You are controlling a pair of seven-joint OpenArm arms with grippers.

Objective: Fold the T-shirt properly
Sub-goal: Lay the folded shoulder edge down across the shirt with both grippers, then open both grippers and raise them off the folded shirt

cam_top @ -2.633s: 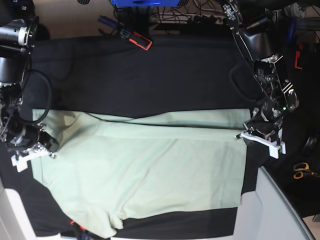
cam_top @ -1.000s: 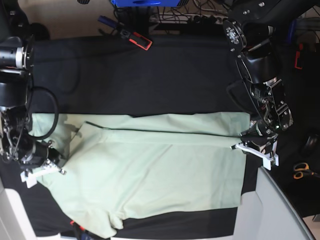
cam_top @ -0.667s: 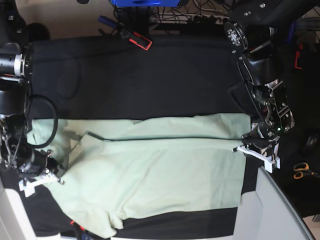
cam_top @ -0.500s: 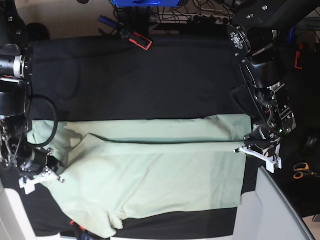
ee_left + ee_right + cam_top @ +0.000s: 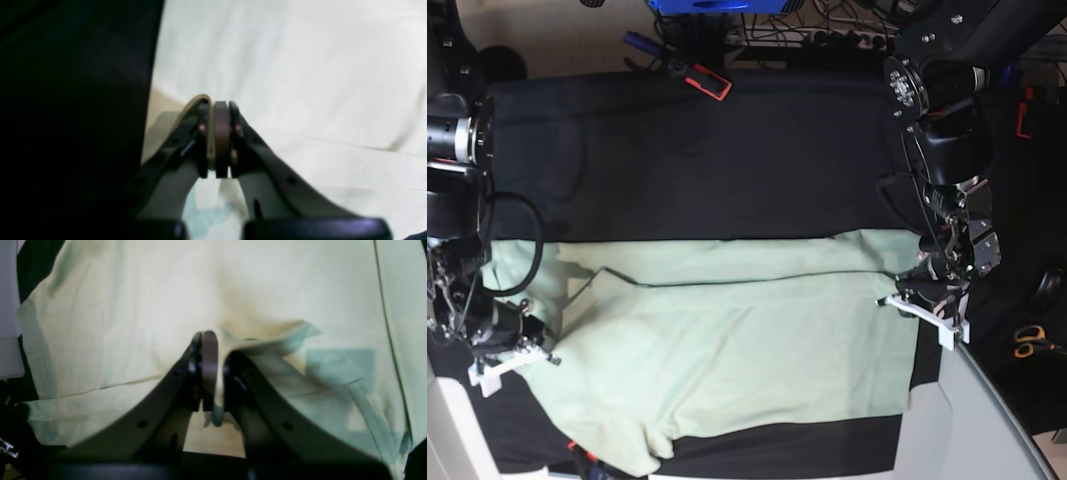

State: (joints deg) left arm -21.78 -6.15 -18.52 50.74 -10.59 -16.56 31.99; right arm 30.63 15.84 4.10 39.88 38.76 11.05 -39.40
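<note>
You can't see the T-shirt (image 5: 727, 340) whole: the grippers hide parts of it in the base view. The left wrist view is blurred, and its left side is only dark black covering (image 5: 73, 110).

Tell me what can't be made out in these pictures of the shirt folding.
- Pale mint-green cotton T-shirt, base view: the tools hide parts of it; any label is too small to see.
- Left tool, left wrist view: blurred; the fingers cover the pinched cloth.
- Right tool, right wrist view: the gripped fold hides what lies beneath it.
- Black cloth table covering: shirt hides the part underneath.
</note>
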